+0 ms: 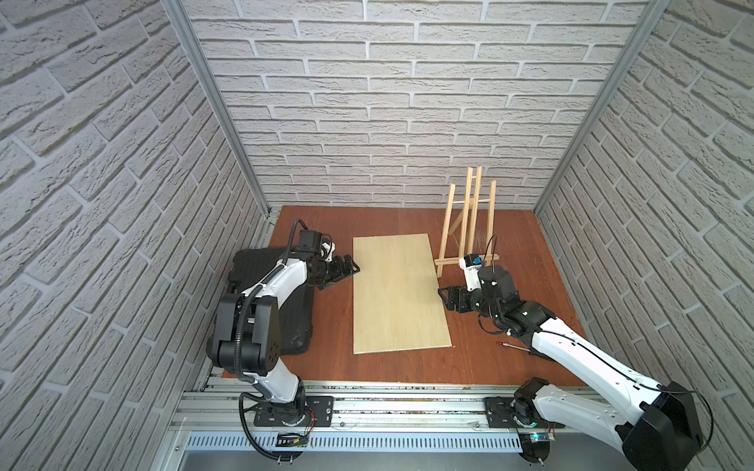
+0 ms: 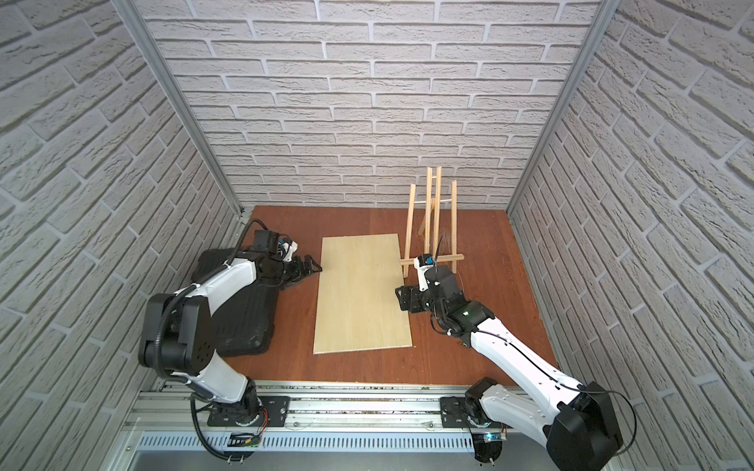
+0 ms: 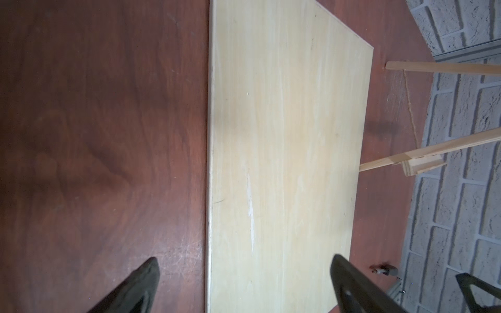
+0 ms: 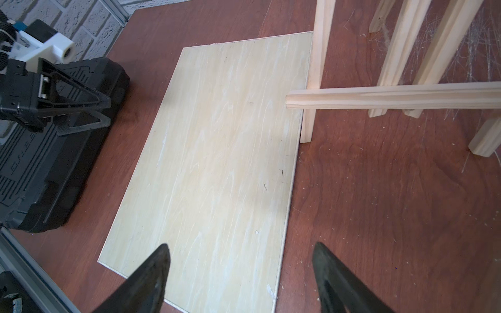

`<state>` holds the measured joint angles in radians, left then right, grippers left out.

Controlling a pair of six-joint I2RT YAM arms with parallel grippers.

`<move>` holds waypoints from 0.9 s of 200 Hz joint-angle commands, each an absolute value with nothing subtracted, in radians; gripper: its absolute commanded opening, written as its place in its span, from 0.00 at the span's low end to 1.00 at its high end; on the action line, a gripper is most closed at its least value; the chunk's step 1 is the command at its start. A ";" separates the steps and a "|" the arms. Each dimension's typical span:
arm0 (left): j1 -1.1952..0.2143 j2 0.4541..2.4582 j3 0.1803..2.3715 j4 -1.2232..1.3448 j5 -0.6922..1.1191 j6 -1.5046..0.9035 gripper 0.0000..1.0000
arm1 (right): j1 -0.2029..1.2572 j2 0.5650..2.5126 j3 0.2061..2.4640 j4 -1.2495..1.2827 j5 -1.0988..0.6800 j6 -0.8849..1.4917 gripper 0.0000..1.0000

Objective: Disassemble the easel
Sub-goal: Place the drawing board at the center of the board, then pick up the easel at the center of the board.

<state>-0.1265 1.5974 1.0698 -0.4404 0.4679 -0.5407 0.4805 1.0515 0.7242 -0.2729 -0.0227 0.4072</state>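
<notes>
The easel [image 1: 469, 220] [image 2: 432, 220], an A-frame of thin pale slats with a cross ledge [image 4: 393, 94], stands upright at the back right of the table. One front leg [image 4: 307, 130] stands right at the edge of the flat plywood board [image 1: 395, 293] [image 2: 363, 293]. My left gripper [image 1: 344, 275] [image 3: 245, 257] is open at the board's left edge, with nothing between its fingers. At the board's right edge my right gripper [image 1: 442, 299] [image 4: 241, 244] hangs open and empty, just in front of the easel. The easel's legs [image 3: 433, 151] and string [image 3: 410, 108] show in the left wrist view.
A black plastic case [image 1: 269, 301] [image 4: 54, 168] lies along the table's left side under my left arm. A thin metal tool [image 1: 514, 346] rests on the table by my right forearm. Brick-pattern walls close in the back and both sides.
</notes>
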 commanded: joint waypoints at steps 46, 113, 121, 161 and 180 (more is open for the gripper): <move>-0.224 1.280 0.962 -0.288 0.208 -0.490 0.98 | 0.476 0.987 0.694 -0.227 0.093 0.407 0.77; -0.323 1.015 0.806 -0.044 0.178 -0.583 0.98 | 0.422 0.872 0.667 -0.130 0.140 0.414 0.66; -0.322 0.997 0.785 -0.014 0.179 -0.621 0.98 | 0.408 0.880 0.683 -0.125 0.130 0.421 0.65; -0.321 1.003 0.754 0.013 0.214 -0.796 0.98 | 0.349 1.054 0.919 -0.259 0.012 0.422 0.56; -0.320 0.988 0.716 0.057 0.226 -0.868 0.98 | 0.341 1.157 1.034 -0.279 -0.012 0.407 0.56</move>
<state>-0.3214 0.9997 0.7582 -0.0437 0.2062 -0.7395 0.3534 1.0714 0.9138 -0.2630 0.0471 0.4145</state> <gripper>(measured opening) 0.982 0.561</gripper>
